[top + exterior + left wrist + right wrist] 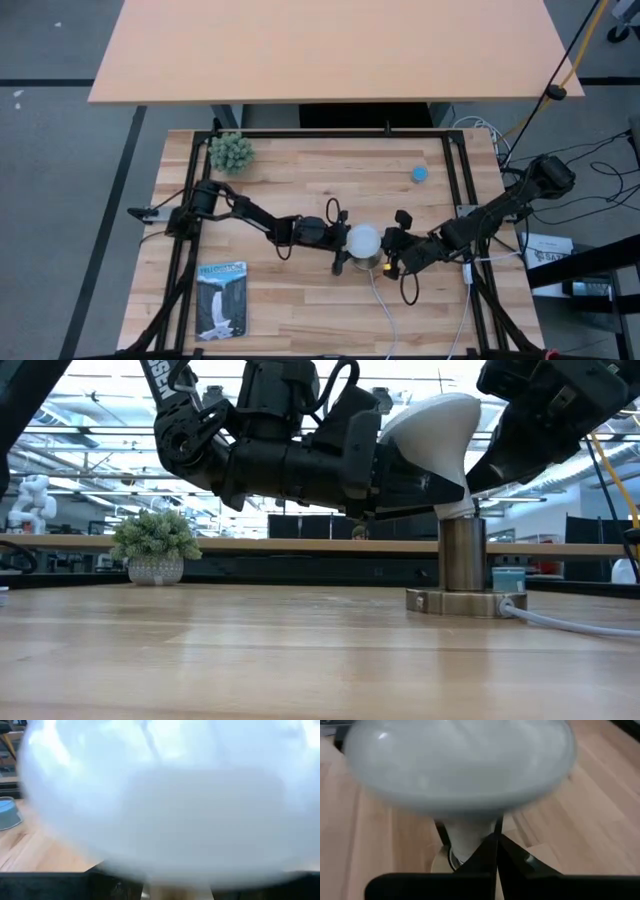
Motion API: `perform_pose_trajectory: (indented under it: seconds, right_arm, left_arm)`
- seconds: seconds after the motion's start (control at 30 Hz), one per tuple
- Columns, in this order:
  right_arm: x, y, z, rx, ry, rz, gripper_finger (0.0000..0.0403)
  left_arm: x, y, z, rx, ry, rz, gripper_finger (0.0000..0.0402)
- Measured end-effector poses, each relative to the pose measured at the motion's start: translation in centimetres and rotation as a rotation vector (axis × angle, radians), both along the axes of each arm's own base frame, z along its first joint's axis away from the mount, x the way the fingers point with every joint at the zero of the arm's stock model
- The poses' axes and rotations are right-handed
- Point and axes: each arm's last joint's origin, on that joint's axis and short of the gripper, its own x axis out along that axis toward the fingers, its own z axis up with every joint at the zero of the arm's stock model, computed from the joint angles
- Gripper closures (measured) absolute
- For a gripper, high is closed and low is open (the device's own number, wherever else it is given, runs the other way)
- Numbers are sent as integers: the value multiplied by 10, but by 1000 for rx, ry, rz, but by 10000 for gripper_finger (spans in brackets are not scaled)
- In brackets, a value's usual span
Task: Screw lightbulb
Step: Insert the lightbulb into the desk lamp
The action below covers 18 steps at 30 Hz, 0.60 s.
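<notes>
Near the middle of the surface (300, 190), a little toward its front edge, you have the lightbulb (440, 435) tilted over the metal socket (462, 555), its narrow base at the socket's top. Your left tool (405, 475) is clamped on the lightbulb's neck from the side. Your right tool (495, 855) sits just beside the socket with its fingers pressed together below the dome. A white cord (570, 622) runs from the socket base. A small plant (231, 152) stands at the far left corner, a blue object (419, 173) toward the far right.
</notes>
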Motion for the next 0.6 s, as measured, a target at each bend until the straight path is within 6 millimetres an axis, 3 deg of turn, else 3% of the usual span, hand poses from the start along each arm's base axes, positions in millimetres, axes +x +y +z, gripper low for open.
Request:
perform_pose_trajectory:
  seconds: [0.6]
  right_arm:
    - [-9, 13, -2, 56, 31, 42, 402]
  left_arm:
    - [1, 10, -1, -65, 27, -13, 226]
